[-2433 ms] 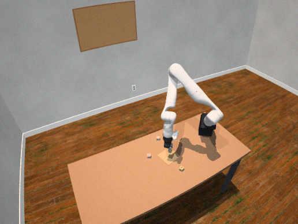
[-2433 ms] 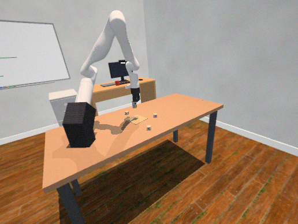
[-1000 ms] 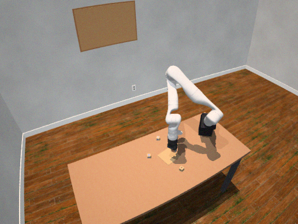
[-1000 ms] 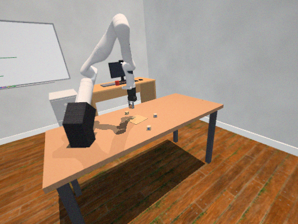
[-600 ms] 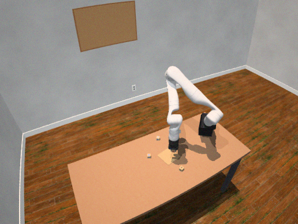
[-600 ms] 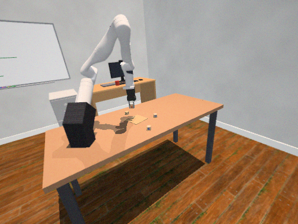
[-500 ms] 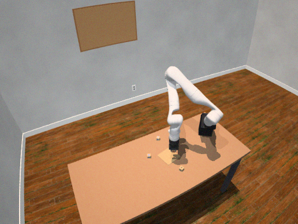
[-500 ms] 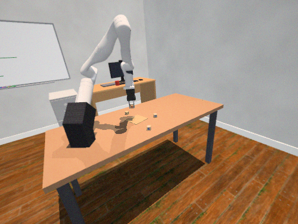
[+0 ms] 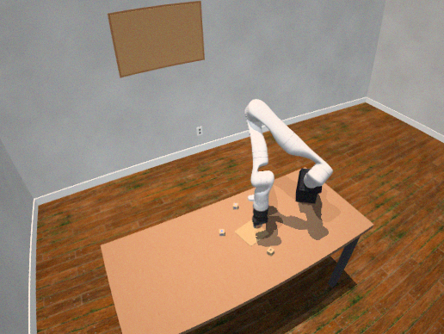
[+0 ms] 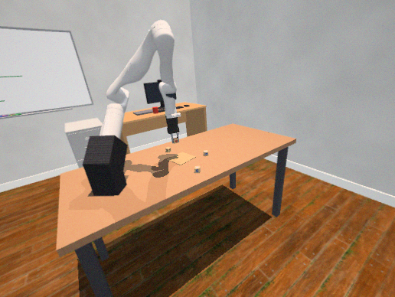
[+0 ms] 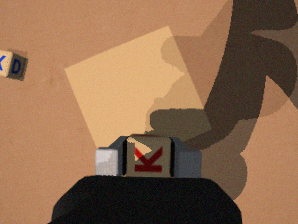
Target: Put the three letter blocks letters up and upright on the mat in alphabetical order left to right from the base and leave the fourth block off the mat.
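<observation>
K block (image 10: 175,141) (image 11: 148,162): in claw (image 9: 256,225) (image 10: 175,140) (image 11: 148,150), above table (image 9: 172,275) (image 10: 245,141) (image 11: 35,130) | mat (image 9: 246,234) (image 10: 184,158) (image 11: 125,85): on table | other three blocks (image 9: 222,232) (image 10: 205,153) (image 11: 16,66): around mat

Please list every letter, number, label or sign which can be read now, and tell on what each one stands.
"K": red, on the block held in the gripper.
"D": blue, on a side face of the block at the wrist view's left edge; its top mark is cut off.
Marks on the three table blocks are too small in the top and exterior views.
</observation>
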